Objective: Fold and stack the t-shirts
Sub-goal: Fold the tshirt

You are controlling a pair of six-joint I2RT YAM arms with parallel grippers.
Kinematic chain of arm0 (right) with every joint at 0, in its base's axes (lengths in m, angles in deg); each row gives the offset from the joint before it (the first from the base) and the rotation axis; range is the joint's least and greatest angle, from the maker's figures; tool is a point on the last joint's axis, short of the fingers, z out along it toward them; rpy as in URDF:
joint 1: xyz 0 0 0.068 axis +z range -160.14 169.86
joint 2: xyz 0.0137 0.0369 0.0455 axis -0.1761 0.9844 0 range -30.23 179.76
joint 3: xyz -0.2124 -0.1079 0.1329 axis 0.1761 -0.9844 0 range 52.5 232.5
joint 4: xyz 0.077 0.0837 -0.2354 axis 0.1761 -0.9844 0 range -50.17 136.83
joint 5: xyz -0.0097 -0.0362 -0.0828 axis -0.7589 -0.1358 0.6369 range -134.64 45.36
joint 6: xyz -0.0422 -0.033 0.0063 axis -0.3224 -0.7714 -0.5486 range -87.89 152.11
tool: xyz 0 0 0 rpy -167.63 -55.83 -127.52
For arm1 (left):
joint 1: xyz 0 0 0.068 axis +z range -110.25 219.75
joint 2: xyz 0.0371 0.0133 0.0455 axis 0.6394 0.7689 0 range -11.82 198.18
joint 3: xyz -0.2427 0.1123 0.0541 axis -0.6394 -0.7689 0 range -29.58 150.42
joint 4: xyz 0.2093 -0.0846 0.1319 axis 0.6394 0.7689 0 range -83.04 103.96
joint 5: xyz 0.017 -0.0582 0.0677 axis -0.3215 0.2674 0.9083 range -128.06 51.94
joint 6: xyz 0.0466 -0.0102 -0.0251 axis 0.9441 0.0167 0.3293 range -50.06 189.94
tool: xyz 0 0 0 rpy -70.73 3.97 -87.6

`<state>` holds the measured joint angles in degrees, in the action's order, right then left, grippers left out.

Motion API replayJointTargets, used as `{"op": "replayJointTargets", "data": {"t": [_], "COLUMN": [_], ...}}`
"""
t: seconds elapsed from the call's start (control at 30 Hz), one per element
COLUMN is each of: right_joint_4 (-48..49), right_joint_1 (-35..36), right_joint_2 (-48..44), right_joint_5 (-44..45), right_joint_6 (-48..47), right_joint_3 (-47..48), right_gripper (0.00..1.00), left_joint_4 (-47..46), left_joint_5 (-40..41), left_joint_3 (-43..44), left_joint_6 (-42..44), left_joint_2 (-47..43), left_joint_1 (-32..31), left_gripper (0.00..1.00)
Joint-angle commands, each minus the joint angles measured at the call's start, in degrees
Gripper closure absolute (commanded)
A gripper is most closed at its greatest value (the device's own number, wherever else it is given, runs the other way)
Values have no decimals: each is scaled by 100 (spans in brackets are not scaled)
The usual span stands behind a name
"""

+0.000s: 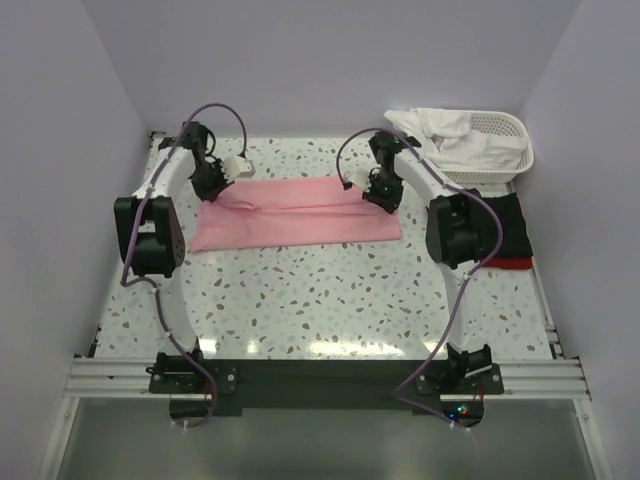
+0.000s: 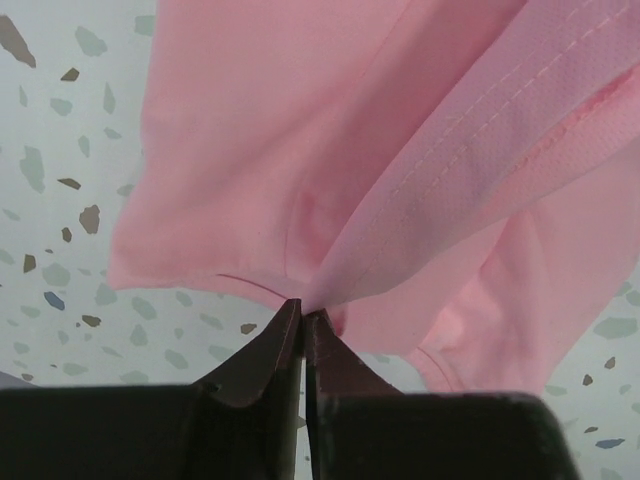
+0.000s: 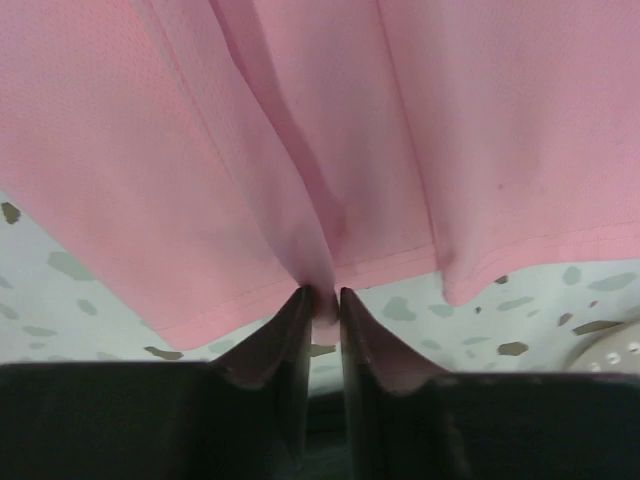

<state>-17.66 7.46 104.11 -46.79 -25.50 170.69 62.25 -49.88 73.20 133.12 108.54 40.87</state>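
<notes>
We take the white lattice basket (image 1: 503, 127) at the far right corner as the landmark. The pink t-shirt (image 1: 300, 215) lies on the speckled table (image 1: 330, 295), left of the basket and a bit nearer to us, folded into a long band running away from the basket.

The left gripper (image 2: 302, 314) is at the band's end farthest from the basket. Its fingers are pressed together, with a pinch of pink cloth at the tips and the fabric tented up to them. The right gripper (image 3: 322, 298) is at the end closest to the basket. Its fingers show a narrow slit with a pink fold caught in it. How firmly it bites, we cannot tell.

The pink cloth fills both wrist views, so the shirt's outline is cut off there, and sleeves and collar are hard to make out. A stitched hem shows in each.

White cloth (image 1: 450, 135) is heaped in the basket and spills over its rim; we cannot tell how many pieces. A black t-shirt (image 1: 505, 220) sits just on the near side of the basket, partly hidden by the right arm. A red t-shirt (image 1: 510, 263) lies under it with only an edge showing.
</notes>
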Motion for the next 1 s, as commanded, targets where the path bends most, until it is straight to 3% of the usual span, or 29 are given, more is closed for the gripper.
{"op": "replayJointTargets", "data": {"t": [0.0,0.13,0.27,0.43,0.6,0.73,0.97], "right_joint_4": [104,94,-299,-758,-662,-504,111], "right_joint_1": [-29,-29,-38,-20,-29,-20,-20], "right_joint_2": [-13,-224,-444,-409,-304,-137,118], "right_joint_5": [207,338,120,-347,-523,-506,-172], "right_joint_6": [109,442,1022,1698,2007,2288,2499], "right_joint_3": [362,398,511,802,670,653,372], "right_gripper": [75,48,43,53,64,66,66], "left_joint_4": [-457,-388,-728,-933,-1001,-1590,-1942], "left_joint_5": [214,-268,-769,-1042,-1104,-718,-340], "left_joint_3": [101,409,-97,-978,-1699,-1815,-1155], "left_joint_6": [-435,-1263,-2098,-2407,-2485,-2967,-3654], "left_joint_2": [93,-29,-617,-1426,-1629,-1306,-233], "left_joint_1": [54,282,547,398,-58,-559,-675], "left_gripper": [88,69,63,61,63,64,65]}}
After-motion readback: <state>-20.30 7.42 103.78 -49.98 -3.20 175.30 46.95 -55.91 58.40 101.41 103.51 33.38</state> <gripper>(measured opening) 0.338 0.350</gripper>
